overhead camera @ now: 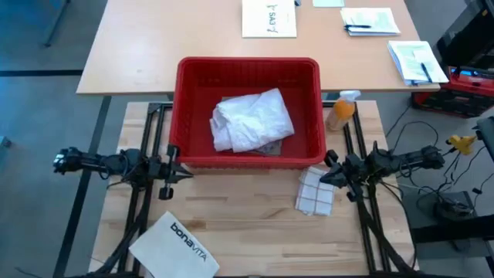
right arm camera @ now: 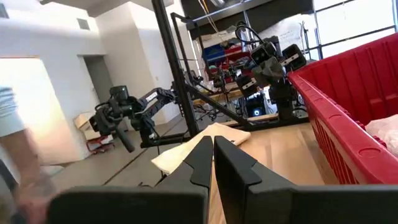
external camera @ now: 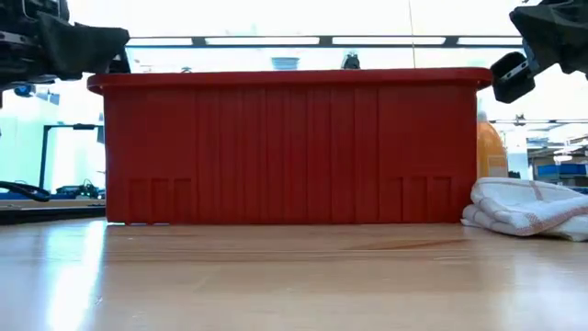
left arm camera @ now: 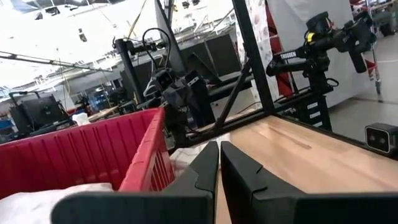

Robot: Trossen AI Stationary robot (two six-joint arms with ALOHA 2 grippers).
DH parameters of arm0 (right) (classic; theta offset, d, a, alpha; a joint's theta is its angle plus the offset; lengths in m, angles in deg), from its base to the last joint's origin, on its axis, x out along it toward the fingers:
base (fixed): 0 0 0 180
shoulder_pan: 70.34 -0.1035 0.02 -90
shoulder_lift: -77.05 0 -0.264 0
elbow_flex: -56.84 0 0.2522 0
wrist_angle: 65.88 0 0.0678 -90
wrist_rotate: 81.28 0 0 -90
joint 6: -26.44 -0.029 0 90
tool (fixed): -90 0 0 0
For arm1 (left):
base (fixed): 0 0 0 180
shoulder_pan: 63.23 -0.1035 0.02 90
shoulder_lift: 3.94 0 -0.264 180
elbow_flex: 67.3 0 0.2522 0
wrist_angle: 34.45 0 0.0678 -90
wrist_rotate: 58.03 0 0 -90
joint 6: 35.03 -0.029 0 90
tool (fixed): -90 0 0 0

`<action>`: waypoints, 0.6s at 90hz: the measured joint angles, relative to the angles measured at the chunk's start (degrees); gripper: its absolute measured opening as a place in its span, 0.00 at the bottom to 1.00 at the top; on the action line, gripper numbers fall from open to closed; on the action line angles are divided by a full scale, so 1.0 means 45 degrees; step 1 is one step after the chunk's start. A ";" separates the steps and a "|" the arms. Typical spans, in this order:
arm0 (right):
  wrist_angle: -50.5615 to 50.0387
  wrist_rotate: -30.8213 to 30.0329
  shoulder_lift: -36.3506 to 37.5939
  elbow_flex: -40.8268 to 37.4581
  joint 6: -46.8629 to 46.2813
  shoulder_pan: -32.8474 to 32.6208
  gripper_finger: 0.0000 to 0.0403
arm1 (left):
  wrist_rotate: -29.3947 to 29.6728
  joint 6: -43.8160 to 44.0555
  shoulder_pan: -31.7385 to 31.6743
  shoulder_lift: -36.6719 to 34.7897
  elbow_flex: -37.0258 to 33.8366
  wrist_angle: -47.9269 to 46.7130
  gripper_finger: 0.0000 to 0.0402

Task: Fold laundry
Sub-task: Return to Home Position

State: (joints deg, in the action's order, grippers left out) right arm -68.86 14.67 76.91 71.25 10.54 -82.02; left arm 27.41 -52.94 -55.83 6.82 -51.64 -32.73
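From above, a red bin (overhead camera: 182,116) is seen at the middle of the wooden surface's far edge, its long axis running left to right. A crumpled white shirt (overhead camera: 251,120) is laid inside it, with a grey garment (overhead camera: 272,147) showing under its near edge. The left end effector (overhead camera: 176,171) is held off the bin's near left corner, and the right end effector (overhead camera: 328,174) off its near right corner. A checked cloth (overhead camera: 315,193) and a white bag (overhead camera: 176,247) are laid on the surface in front.

From surface level, only the bin's ribbed wall is seen, and its contents are hidden.

In the left wrist view, the fingers (left arm camera: 205,171) are pressed together, holding nothing.

In the right wrist view, the fingers (right arm camera: 202,162) are likewise pressed together and empty.
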 joint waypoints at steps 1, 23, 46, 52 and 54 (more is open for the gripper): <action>0.0000 0.0000 0.0000 0.0000 0.0000 0.0000 0.00 | 0.0001 -0.0003 0.0000 0.0020 0.0001 0.0001 0.00; -0.0002 0.0000 0.0000 0.0005 0.0000 0.0000 0.00 | 0.0010 0.0003 0.0000 0.0210 0.0013 -0.0008 0.00; -0.0007 0.0000 -0.0005 0.0005 -0.0005 0.0000 0.00 | 0.0005 0.0047 0.0000 0.0206 0.0014 -0.0044 0.00; -0.0010 0.0005 -0.0005 0.0005 -0.0005 0.0000 0.00 | 0.0005 0.0052 0.0000 0.0205 0.0013 -0.0047 0.00; -0.0010 0.0004 -0.0005 0.0005 -0.0005 0.0000 0.00 | 0.0005 0.0059 0.0000 0.0201 0.0013 -0.0046 0.00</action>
State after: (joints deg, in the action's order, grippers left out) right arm -68.90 14.69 76.88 71.27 10.52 -82.02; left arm 27.43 -52.67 -55.83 7.72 -51.58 -32.94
